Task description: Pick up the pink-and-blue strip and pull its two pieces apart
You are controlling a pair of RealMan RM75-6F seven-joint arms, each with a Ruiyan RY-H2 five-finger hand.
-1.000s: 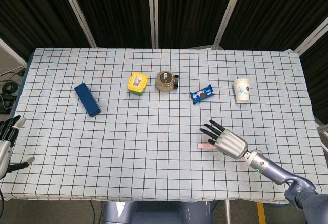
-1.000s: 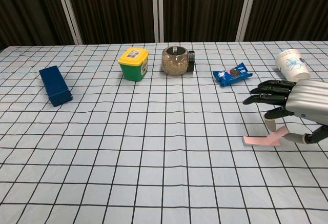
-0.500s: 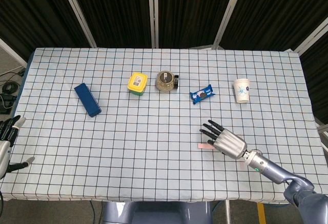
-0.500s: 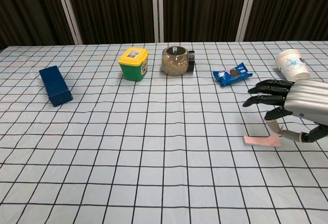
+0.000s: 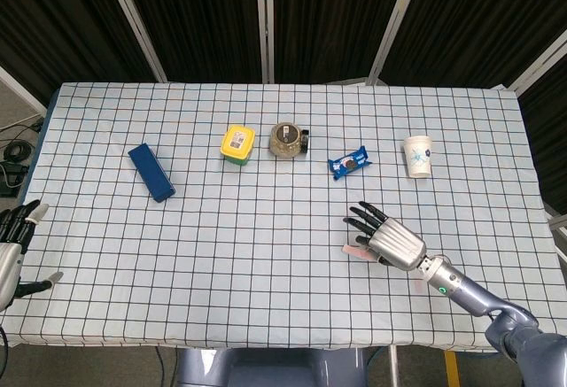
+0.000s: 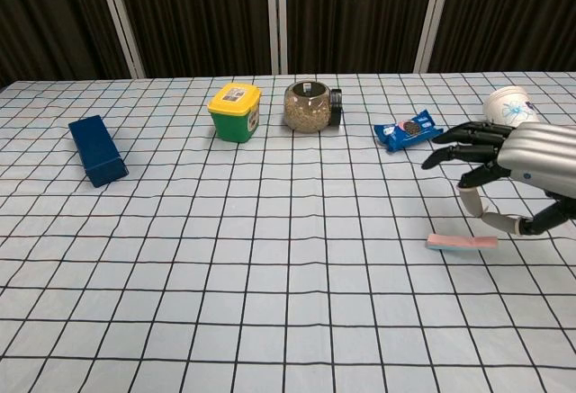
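The pink-and-blue strip (image 6: 461, 242) lies flat on the checked cloth at the front right, and shows as a small pink sliver (image 5: 353, 251) in the head view. My right hand (image 6: 504, 164) hovers just above and behind its right end, fingers spread and pointing left, thumb hanging down towards the strip. It holds nothing. From the head view the right hand (image 5: 385, 238) covers most of the strip. My left hand (image 5: 11, 250) hangs at the table's left front edge, fingers apart and empty, far from the strip.
Along the back stand a dark blue box (image 5: 151, 172), a yellow-lidded green tub (image 5: 237, 144), a jar (image 5: 286, 139), a blue cookie packet (image 6: 408, 130) and a paper cup (image 6: 509, 105) just behind the right hand.
The strip's right end was tipped up against the right thumb; now it lies flat. The right hand has risen slightly and shifted back. The left hand has barely moved.
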